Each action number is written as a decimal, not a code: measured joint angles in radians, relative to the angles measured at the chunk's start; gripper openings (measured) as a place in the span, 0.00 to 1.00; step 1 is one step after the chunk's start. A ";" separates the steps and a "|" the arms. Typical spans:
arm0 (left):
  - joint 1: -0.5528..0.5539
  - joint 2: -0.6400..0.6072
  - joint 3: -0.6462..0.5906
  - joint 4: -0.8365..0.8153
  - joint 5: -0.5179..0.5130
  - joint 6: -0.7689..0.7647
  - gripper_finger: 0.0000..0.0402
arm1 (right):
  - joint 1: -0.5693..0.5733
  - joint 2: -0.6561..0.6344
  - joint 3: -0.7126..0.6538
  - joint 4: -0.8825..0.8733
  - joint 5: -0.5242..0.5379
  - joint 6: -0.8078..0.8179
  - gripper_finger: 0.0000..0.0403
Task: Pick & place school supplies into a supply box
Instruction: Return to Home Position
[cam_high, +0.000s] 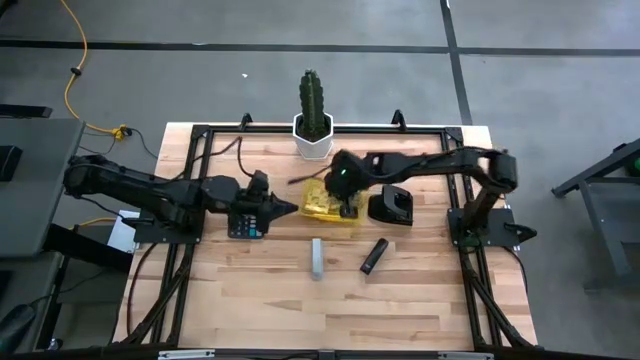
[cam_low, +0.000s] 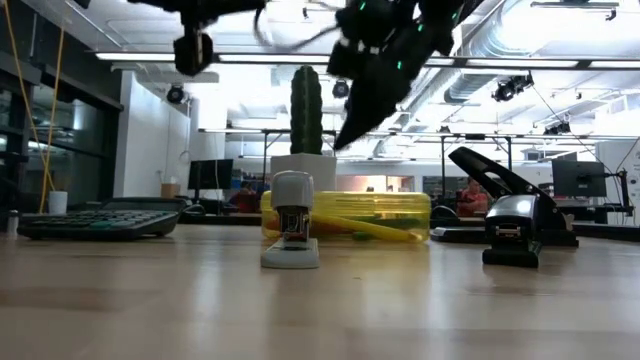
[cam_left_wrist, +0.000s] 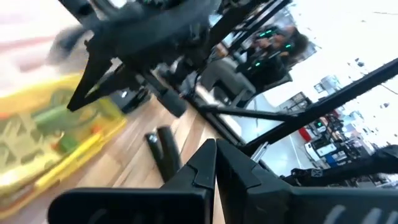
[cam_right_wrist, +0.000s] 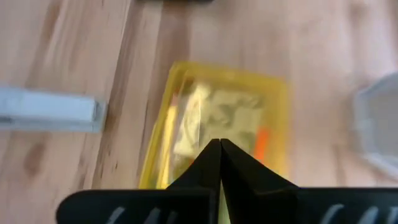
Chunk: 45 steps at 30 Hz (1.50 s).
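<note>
The supply box (cam_high: 328, 205), shallow translucent yellow plastic, rests flat on the wooden table near its middle. Inside it lie school supplies: a yellow pencil (cam_right_wrist: 166, 138), an orange piece (cam_right_wrist: 261, 142) and green bits (cam_left_wrist: 59, 118). My right gripper (cam_high: 346, 206) is shut with nothing in it. It points slantwise down above the box (cam_right_wrist: 217, 106) and hangs clear of the box in the low view (cam_low: 348, 135). My left gripper (cam_high: 288, 208) is also shut and holds nothing. It is raised just left of the box, above the black calculator (cam_high: 245, 221).
A white pot with a cactus (cam_high: 312, 135) stands behind the box. A black hole punch (cam_high: 391, 208) sits to the box's right. In front of the box are a grey stapler (cam_high: 317, 258) and a small black object (cam_high: 373, 255). Bare wood lies along the near edge.
</note>
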 joint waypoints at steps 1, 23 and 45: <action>0.002 -0.016 0.000 0.000 0.000 0.017 0.00 | -0.007 -0.026 0.001 -0.001 0.000 0.005 0.00; 0.240 -0.308 0.105 -0.170 0.061 0.522 0.00 | 0.063 -0.397 0.004 0.216 -0.234 0.353 0.00; 0.075 -0.759 -0.391 -0.024 -0.060 0.482 0.00 | 0.109 -0.397 0.005 0.262 -0.270 0.561 0.00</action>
